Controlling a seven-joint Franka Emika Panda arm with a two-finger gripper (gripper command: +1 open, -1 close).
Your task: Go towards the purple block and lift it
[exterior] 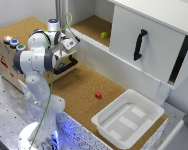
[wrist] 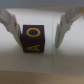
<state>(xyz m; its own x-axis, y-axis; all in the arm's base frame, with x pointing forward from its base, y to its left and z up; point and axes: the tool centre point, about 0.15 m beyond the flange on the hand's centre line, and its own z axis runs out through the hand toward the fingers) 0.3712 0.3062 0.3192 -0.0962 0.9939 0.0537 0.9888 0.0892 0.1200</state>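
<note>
Although the exterior view hides the end effector behind the arm's upper links, your wrist view settles most of it: the approach leg looks done, the lift does not.

- The purple block [wrist: 33,39] sits between the two fingers [wrist: 9,25] of the end effector [wrist: 35,30], yellow letter markings on its top and near faces.
- One finger stands just beside the block, possibly touching; blur stops you calling it. The other finger is clearly apart from it, pale surface showing in the gap.
- So the jaws stand open, wider than the block, holding nothing. The block is off-centre in the opening, nearer one finger.
- The block appears to rest on the pale surface beneath it; no sign it is raised.
- In the exterior view you cannot pick out the purple block at all; the arm [exterior: 36,60] blocks that spot. The wrist hangs at the back left of the scene.
- Not your targets: the red block [exterior: 98,95] on the open cork, and the yellow-green block [exterior: 104,35] back on the shelf. White bin [exterior: 106,120] is uninvolved.

Judgement: left to do are the close and the lift.
</note>
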